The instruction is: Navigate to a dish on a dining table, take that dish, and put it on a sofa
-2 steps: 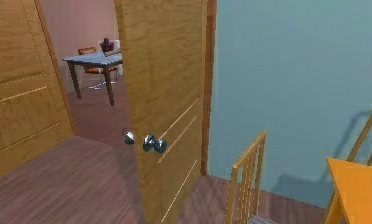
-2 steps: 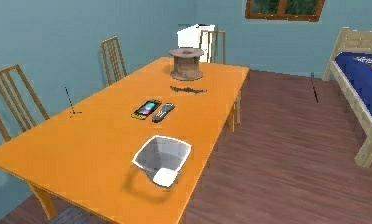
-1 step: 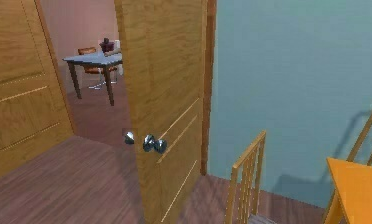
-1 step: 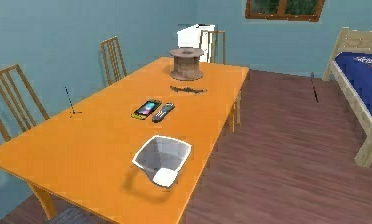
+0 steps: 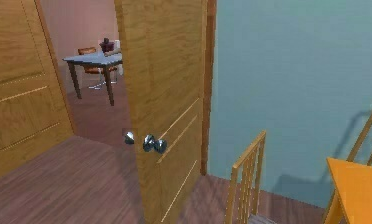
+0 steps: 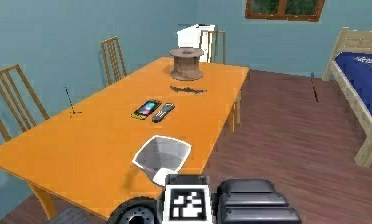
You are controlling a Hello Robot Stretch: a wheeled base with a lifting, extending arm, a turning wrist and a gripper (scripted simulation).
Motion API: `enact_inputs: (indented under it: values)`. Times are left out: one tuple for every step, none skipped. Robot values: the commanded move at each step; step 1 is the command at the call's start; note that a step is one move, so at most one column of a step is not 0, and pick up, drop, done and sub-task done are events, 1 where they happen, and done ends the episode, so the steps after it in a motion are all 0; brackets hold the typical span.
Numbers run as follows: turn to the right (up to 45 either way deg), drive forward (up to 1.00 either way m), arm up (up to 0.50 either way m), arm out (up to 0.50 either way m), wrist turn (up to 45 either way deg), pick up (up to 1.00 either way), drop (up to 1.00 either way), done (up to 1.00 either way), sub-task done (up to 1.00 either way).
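A white, bowl-shaped dish (image 6: pixel 162 160) stands on the orange dining table (image 6: pixel 84 150) near its right-hand edge in the arm side view. Just below the dish, at the bottom edge of the view, sit a white square with black marks (image 6: pixel 189 203) and the dark body of my gripper (image 6: pixel 142 213). The gripper's far end is not distinct, so I cannot tell whether it holds anything. In the forward view, a corner of the orange table (image 5: pixel 356 188) appears at the bottom right.
On the table lie two flat handsets (image 6: pixel 154 109), a dark utensil (image 6: pixel 187 90) and a round brown piece (image 6: pixel 185 64). Wooden chairs (image 6: pixel 113 58) line the table's far side. A bed (image 6: pixel 359 75) stands right. Ahead, a wooden door (image 5: pixel 164 100) stands ajar; another table (image 5: pixel 94 62) lies beyond.
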Motion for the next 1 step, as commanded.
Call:
enact_inputs:
  values:
    - [0.0,0.00,0.00,0.18,0.0,0.00,0.00,0.00,0.00]
